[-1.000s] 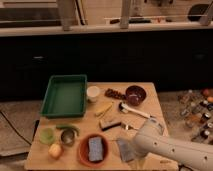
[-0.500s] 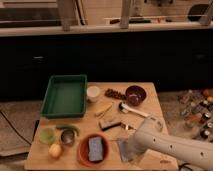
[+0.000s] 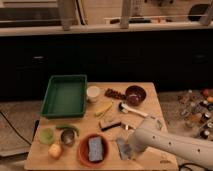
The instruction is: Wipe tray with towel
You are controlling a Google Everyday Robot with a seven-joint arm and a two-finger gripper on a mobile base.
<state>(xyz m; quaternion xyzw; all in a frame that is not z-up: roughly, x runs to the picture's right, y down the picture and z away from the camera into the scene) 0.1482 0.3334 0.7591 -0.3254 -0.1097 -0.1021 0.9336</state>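
The green tray [image 3: 65, 95] sits at the table's back left, and nothing shows inside it. The grey towel [image 3: 123, 148] lies flat near the table's front edge, right of the orange-brown bowl [image 3: 93, 149]. My gripper [image 3: 131, 149] comes in from the lower right at the end of the white arm [image 3: 170, 145] and sits on or just above the towel's right part, hiding it. The tray is far from my gripper, up and to the left.
The bowl holds a blue-grey sponge [image 3: 96, 148]. Around it are a yellow fruit [image 3: 55, 149], a small metal cup [image 3: 67, 136], a green cup [image 3: 46, 134], a white cup [image 3: 93, 93], a dark red bowl [image 3: 135, 94], a banana [image 3: 103, 108] and a black brush [image 3: 111, 124].
My arm has moved left and down toward the towel, and my gripper now covers the towel's right part. Nothing else has moved.
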